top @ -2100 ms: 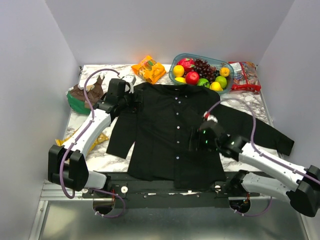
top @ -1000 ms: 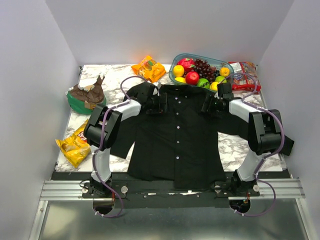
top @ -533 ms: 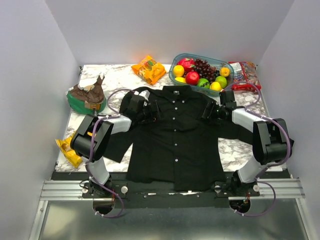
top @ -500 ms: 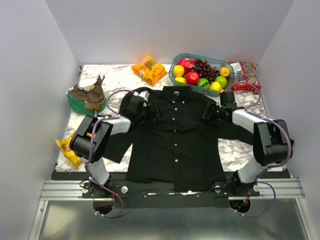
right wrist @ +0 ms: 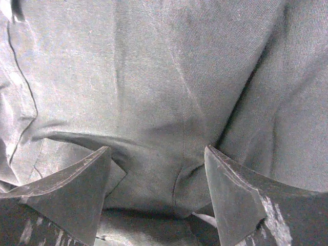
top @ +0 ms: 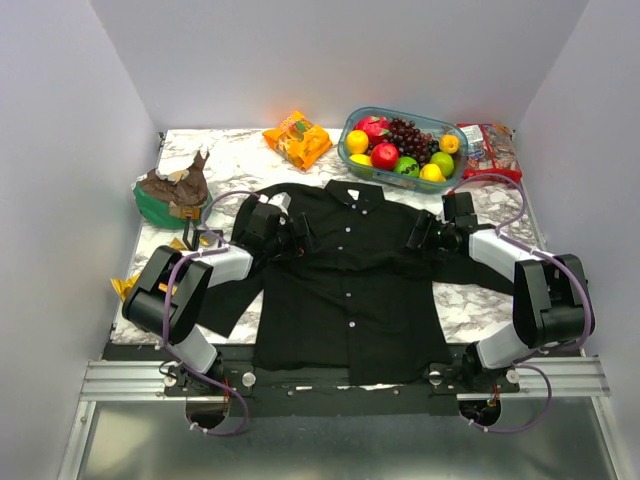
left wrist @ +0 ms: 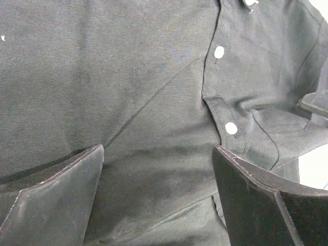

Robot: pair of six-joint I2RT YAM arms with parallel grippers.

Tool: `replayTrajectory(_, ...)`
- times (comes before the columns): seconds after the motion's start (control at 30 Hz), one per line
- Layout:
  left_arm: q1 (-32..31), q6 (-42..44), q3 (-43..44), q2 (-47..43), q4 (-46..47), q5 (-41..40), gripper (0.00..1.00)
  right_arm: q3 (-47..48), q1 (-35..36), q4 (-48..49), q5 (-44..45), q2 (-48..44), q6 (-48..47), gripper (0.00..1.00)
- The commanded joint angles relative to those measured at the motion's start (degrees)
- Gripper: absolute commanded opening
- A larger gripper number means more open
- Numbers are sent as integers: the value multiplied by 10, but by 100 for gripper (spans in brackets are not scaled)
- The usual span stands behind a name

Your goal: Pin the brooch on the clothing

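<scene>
I read left hand [top: 298, 234] and right hand [top: 424, 232] released, at shirt [top: 350, 300] shoulders; bare counter [top: 470, 298] beside right hem.

Fig.: shirt [top: 350, 290], black, long-sleeved, collared, front closed | pose: flat, front up, on marble tabletop [top: 235, 150] | collar [top: 358, 190] at far side, hem [top: 350, 372] at near edge | sleeves [top: 232, 298] spread to left and right | white buttons [left wrist: 219, 52] in a row down the middle | cloth creased near both shoulders
</scene>
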Motion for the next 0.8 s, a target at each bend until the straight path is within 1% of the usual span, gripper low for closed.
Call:
replayTrajectory(0.0,1,45,47,6,-92,-27,96,42,1,-40,34,27,-16,81)
replayTrajectory(0.17,2,56,95,46,-114,-33,96,106,2,-46,23,92,-11,82)
replayTrajectory(0.37,2,52,142,87,-107,-21,96,148,1,-60,38,130,6,82)
replayTrajectory(0.53,6,49,196,150,-126,-9,96,208,1,-103,53,165,6,82)
replayTrajectory(0.63,9,47,213,171,-121,-9,96,231,0,-122,61,184,2,82)
replayTrajectory(0.77,16,48,250,199,-142,-7,96,292,1,-153,73,217,-2,83)
